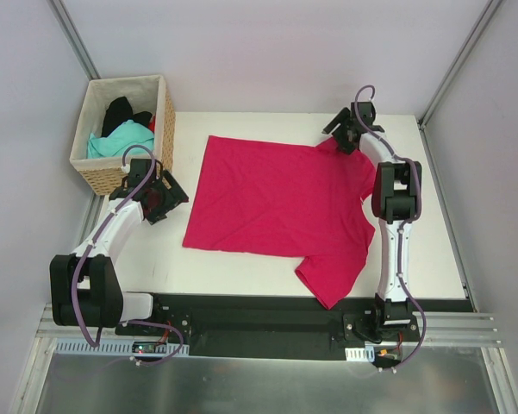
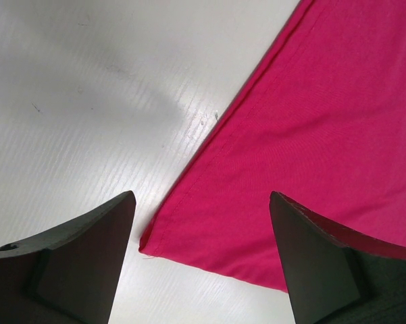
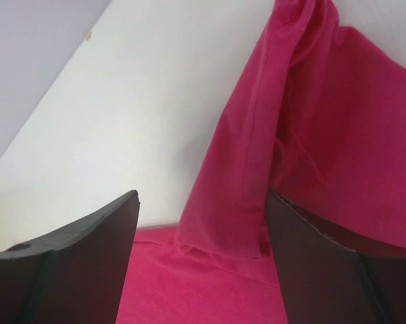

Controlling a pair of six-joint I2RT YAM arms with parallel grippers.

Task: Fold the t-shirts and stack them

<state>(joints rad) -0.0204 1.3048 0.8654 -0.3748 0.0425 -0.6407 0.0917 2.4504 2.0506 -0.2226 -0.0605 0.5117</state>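
A crimson-pink t-shirt [image 1: 276, 203] lies spread flat on the white table [image 1: 241, 267]. My left gripper [image 1: 174, 195] hovers at its left side and stands open. In the left wrist view the hem corner of the shirt [image 2: 189, 229] lies between the wide fingers of the left gripper [image 2: 203, 197], touching neither. My right gripper [image 1: 341, 138] is at the shirt's far right corner. There a raised fold of sleeve cloth [image 3: 243, 182] stands between its jaws, against the right finger [image 3: 324, 263] and apart from the left one. A teal t-shirt [image 1: 121, 140] and a black t-shirt [image 1: 118, 110] lie in the basket.
The woven wicker basket [image 1: 103, 177] stands at the far left corner, just behind my left arm. Grey enclosure walls with metal posts [image 1: 73, 39] close in the table at back and sides. A black rail [image 1: 259, 315] carrying both arm bases runs along the near edge.
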